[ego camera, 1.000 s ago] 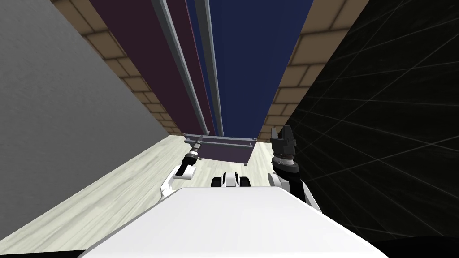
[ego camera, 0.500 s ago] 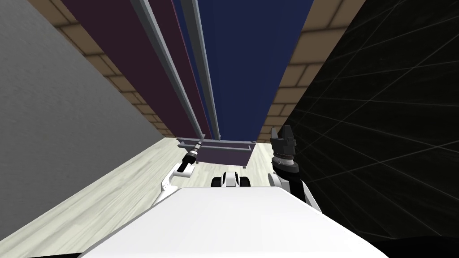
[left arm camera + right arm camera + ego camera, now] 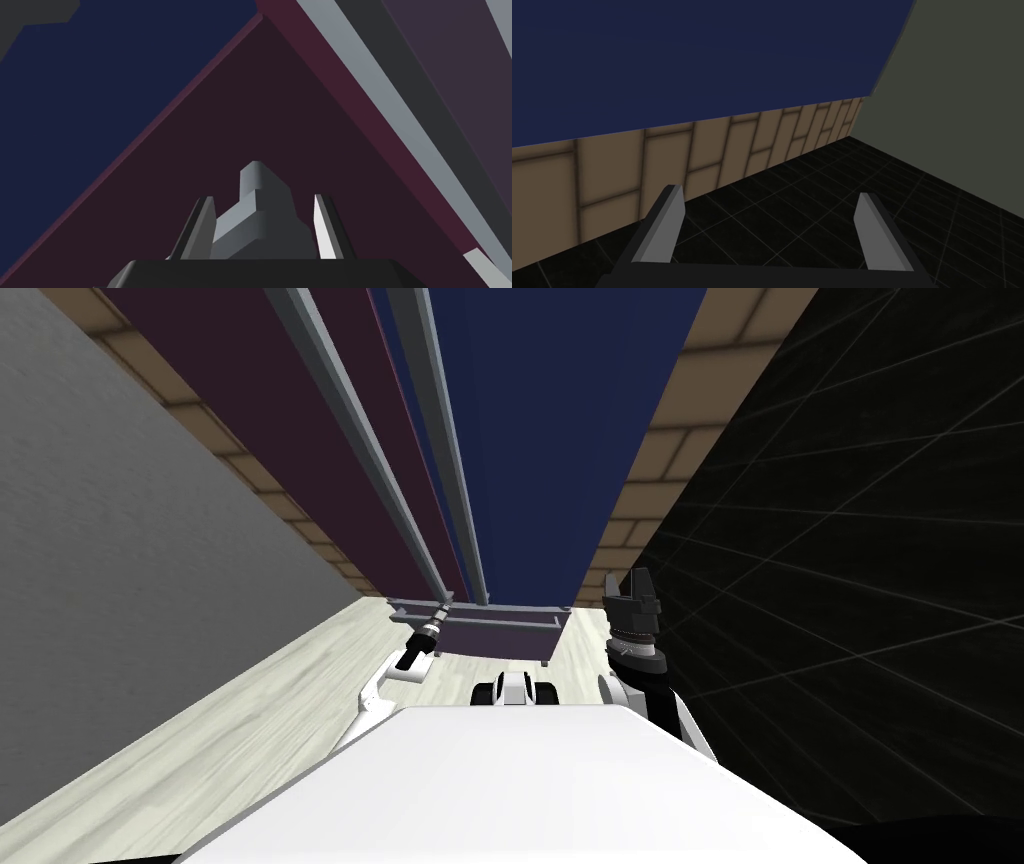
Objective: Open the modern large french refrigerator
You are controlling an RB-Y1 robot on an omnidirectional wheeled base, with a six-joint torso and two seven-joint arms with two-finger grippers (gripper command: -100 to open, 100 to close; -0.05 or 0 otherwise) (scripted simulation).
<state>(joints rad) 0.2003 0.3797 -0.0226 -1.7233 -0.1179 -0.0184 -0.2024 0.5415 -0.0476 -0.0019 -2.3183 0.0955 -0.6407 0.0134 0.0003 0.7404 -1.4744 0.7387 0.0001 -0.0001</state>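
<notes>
Grey comes nearest: the foot of a handle (image 3: 252,220) lies between the fingers of your left gripper (image 3: 262,199). They stand narrow and close against its sides, so I judge the grasp made. Just behind it is the maroon door (image 3: 280,130) that the handle belongs to. From the head you see that hand low on the fridge (image 3: 400,418), at the bottom end of the long upright handle, just above the drawer (image 3: 500,638). Your right gripper (image 3: 768,192) is raised off to the fridge's right side, fingers wide and holding nothing.

The step in hand looks like the pull itself: the grip is taken and the door is to be swung. Whether the maroon door is shut or barely cracked, I cannot tell. The next move calls for a pull back toward you that curves out to your left, following a hinge that I take to be on the door's outer edge. Turn the wrist as you go so the fingers do not slide off the handle's end. A grasp this low leaves little margin, and a straight tug could slip off.

Farther off, the navy door (image 3: 560,418) stands beside the maroon one, untouched. You can see nothing of what the fridge holds: both doors and the drawer hide the inside.
</notes>
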